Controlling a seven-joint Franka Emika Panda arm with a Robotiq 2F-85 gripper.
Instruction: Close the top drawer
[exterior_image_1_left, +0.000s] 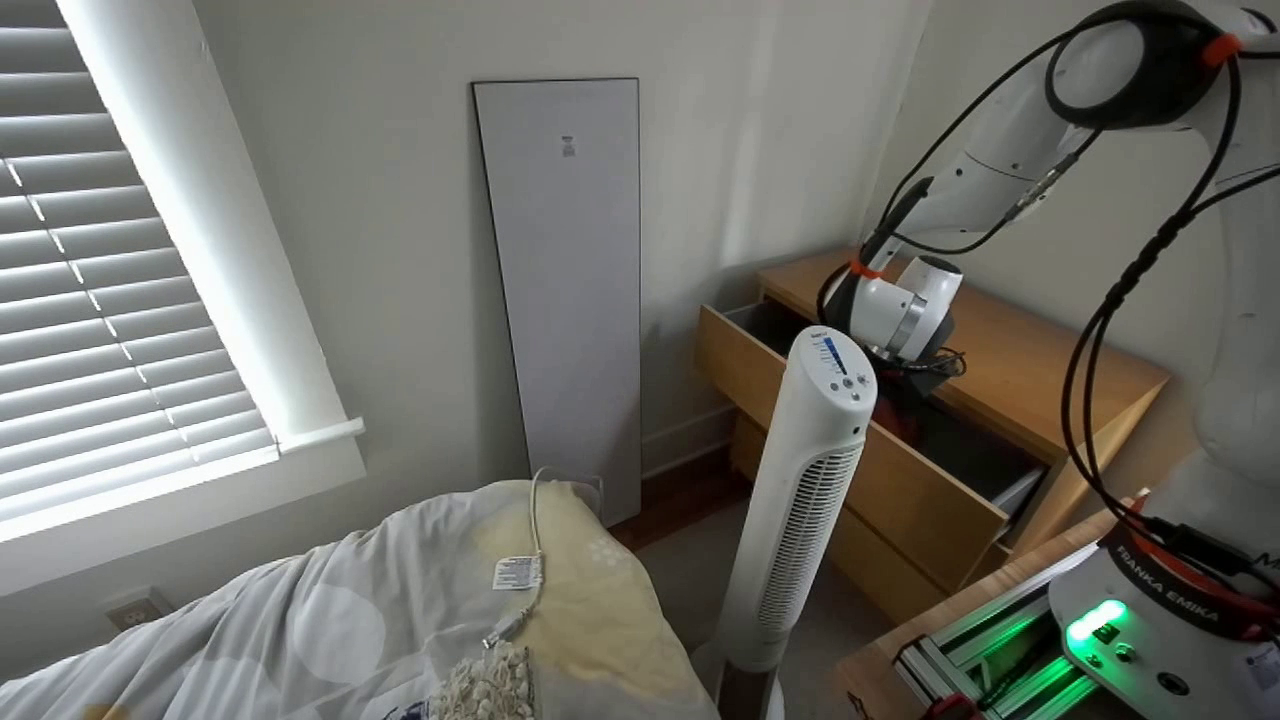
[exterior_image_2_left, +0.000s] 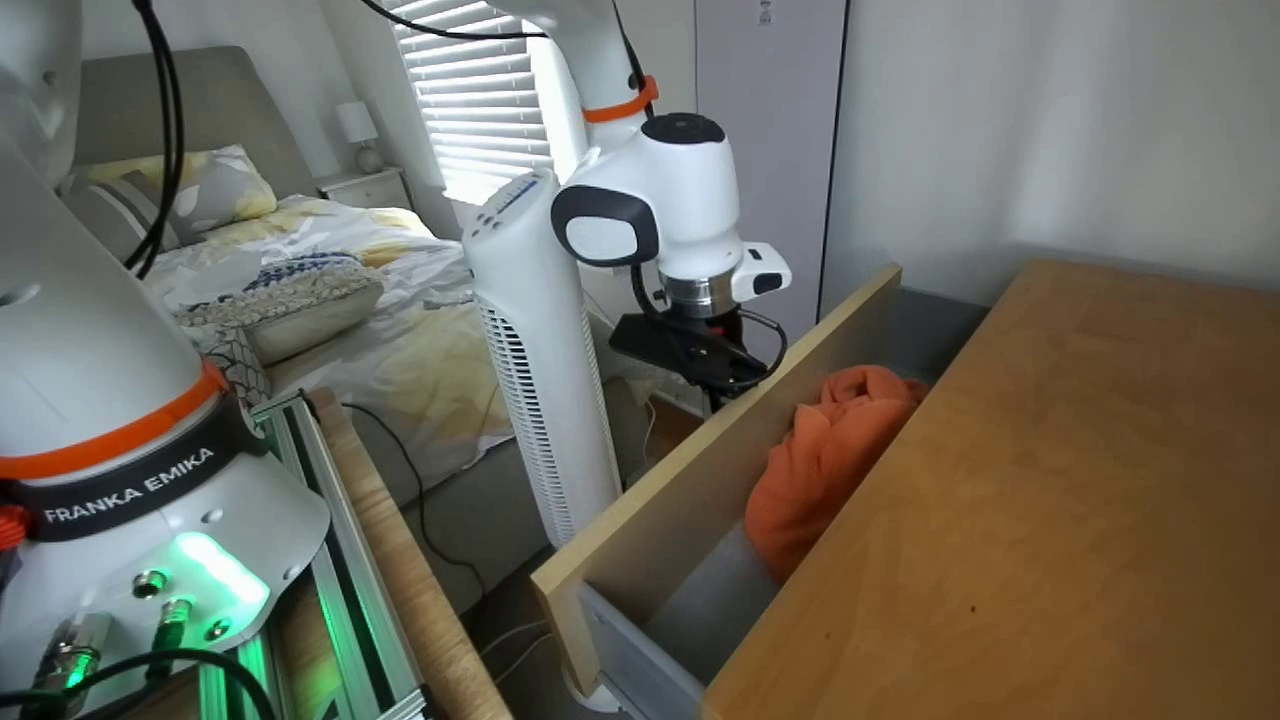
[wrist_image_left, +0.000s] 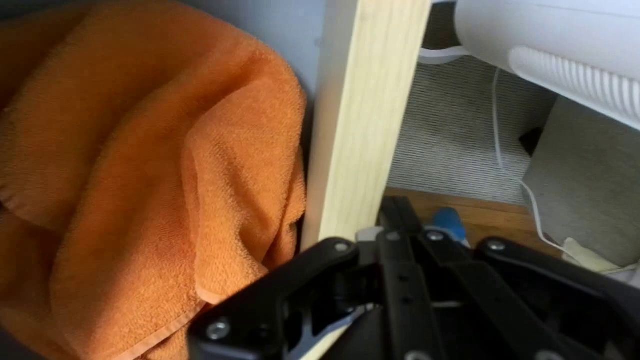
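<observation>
In both exterior views the top drawer (exterior_image_2_left: 690, 520) stands pulled out from the dresser (exterior_image_2_left: 1000, 480), so the closing is not yet done. The claw (wrist_image_left: 401, 215) is on the room side of the drawer's front panel (wrist_image_left: 372, 120), not inside. In the wrist view its two fingers (wrist_image_left: 401, 280) appear pressed together with nothing between them; the wood is beside them, not in their grip. I believe this has a reason: to push a flat front, on which I see no handle, no grasp is needed, and the clenched fingers can serve as a single blunt tip. The downward pose seems to follow the same idea. In an exterior view the fingertips reach lower than the panel's upper edge (exterior_image_2_left: 640, 503) and are hidden behind it, so a movement toward the dresser should meet wood and not pass above it. Whether they touch the panel, I cannot tell.

The claw is also somewhere around the middle of the drawer's width, as far as I can judge; this should help the drawer to slide straight and not to twist. An orange towel (exterior_image_2_left: 820, 460) lies heaped inside, near the panel; if it stands too high, it could catch on the dresser's top edge. The tower fan (exterior_image_1_left: 805, 500) stands near on the room side, so the arm (exterior_image_1_left: 1000, 160) probably has little space for moving backward there.
</observation>
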